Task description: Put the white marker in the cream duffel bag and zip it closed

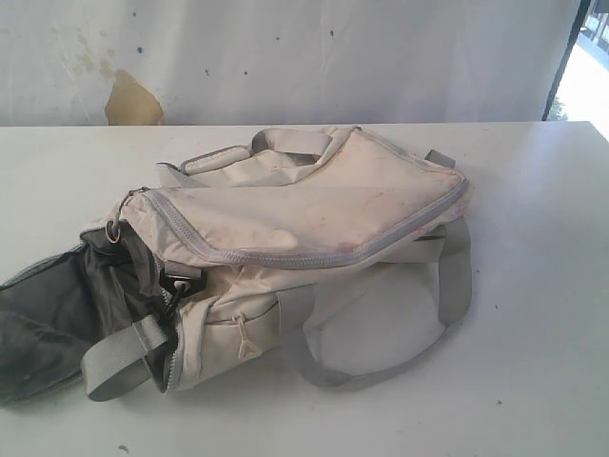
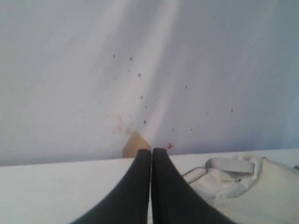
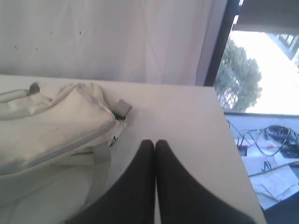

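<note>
A white bench [image 1: 533, 381] is set against a stained, pale wall [image 1: 285, 57], with a window seen past the right edge in the right wrist view. The bag [image 1: 304, 219] is laid on its side across the middle of the bench. Its end toward the left edge is unzipped, and the grey lining [image 1: 57, 324] is spilled out there. The marker is not seen in any view, so where it lies cannot be told.

The left claw [image 2: 151, 151] is held above the bench with its fingers pressed together and nothing between them. The right claw [image 3: 154, 142] is likewise closed and empty, held high above the bench.

The step in hand is judged to be finding and lifting the marker. A claw would best be opened before it is lowered, and the barrel gripped at its middle. The marker should be released well inside the lining, and the fabric held taut by the other claw while the zipper [image 1: 171, 290] is drawn.
</note>
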Robot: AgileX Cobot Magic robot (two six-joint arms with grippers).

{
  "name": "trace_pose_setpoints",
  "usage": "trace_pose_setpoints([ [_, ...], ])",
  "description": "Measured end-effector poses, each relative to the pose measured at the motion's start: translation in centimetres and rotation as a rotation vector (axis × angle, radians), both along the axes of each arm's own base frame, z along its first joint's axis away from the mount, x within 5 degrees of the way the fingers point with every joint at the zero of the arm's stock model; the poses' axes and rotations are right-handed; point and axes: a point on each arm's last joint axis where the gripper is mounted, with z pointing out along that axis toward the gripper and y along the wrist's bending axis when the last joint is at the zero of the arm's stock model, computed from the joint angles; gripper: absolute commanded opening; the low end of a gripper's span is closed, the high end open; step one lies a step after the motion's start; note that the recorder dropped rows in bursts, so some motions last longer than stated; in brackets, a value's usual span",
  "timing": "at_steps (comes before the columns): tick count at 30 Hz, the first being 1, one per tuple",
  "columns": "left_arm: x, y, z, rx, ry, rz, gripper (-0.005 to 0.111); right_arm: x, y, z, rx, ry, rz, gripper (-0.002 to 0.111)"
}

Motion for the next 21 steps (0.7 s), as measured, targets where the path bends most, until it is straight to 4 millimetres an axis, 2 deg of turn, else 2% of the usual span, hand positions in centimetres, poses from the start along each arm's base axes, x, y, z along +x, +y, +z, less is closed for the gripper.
trace_pose_setpoints([
  [6, -5.8, 0.4, -1.0, 0.003, -0.156, 0.008, 0.0, -5.2, 0.1, -0.3, -0.008, -0.163, -0.002, 0.0],
  [11, -9.7, 0.7, -2.5, 0.01, -0.25, 0.025, 0.0, -8.8, 0.2, -1.8, -0.013, -0.199, -0.002, 0.0],
  [15, -11.0, 1.0, -2.9, 0.021, -0.265, 0.046, 0.0, -10.8, 0.3, -2.9, -0.016, -0.213, 0.0, 0.0],
  [21, -11.9, 1.0, -2.7, 0.043, -0.259, 0.051, 0.0, -11.2, 0.2, -3.5, -0.026, -0.178, -0.013, 0.0],
])
